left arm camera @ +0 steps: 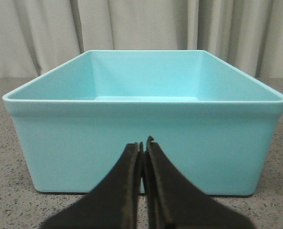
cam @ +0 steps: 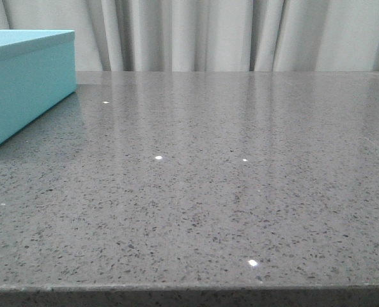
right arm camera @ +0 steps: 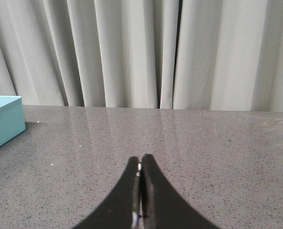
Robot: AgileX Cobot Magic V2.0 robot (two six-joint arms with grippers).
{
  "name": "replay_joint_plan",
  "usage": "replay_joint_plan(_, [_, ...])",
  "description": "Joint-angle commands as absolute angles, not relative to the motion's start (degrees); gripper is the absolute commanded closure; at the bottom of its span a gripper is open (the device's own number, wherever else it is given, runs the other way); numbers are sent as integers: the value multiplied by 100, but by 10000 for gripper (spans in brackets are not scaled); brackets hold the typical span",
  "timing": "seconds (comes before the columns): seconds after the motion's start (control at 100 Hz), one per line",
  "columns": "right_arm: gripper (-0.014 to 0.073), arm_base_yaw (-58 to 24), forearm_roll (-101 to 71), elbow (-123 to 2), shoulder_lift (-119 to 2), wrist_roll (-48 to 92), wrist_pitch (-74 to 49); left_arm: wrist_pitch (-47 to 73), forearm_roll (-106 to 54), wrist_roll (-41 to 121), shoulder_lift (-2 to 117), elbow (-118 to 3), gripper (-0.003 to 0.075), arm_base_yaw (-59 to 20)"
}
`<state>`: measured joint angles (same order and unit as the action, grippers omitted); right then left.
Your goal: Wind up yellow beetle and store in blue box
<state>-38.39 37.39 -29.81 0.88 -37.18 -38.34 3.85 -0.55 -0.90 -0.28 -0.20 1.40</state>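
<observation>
Front view: blue box (cam: 23, 77) sits upper left on the grey table (cam: 208, 192), no yellow beetle anywhere. Left wrist: left gripper (left arm camera: 142, 145) pinched closed, box empty (open top). Right wrist: right gripper (right arm camera: 140, 164) closed too. Looks like nothing's started.

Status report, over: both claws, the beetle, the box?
Left claw shut, empty, facing blue box. Right claw shut, empty, over bare table. Box open, nothing visible inside. Yellow beetle not in any view.
</observation>
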Motion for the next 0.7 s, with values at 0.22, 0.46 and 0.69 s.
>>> replay_joint_plan(0.22, [659, -3830, 3967, -3096, 162, -3706, -3434, -42, -48, -170, -201, 227, 741, 88])
replay_joint_plan(0.46, [659, -3830, 3967, -3096, 162, -3706, -3434, -42, -48, -170, -201, 227, 741, 88])
replay_joint_plan(0.69, [659, -3830, 4042, -3015, 162, -3706, -3396, -42, -48, -170, -201, 227, 741, 88])
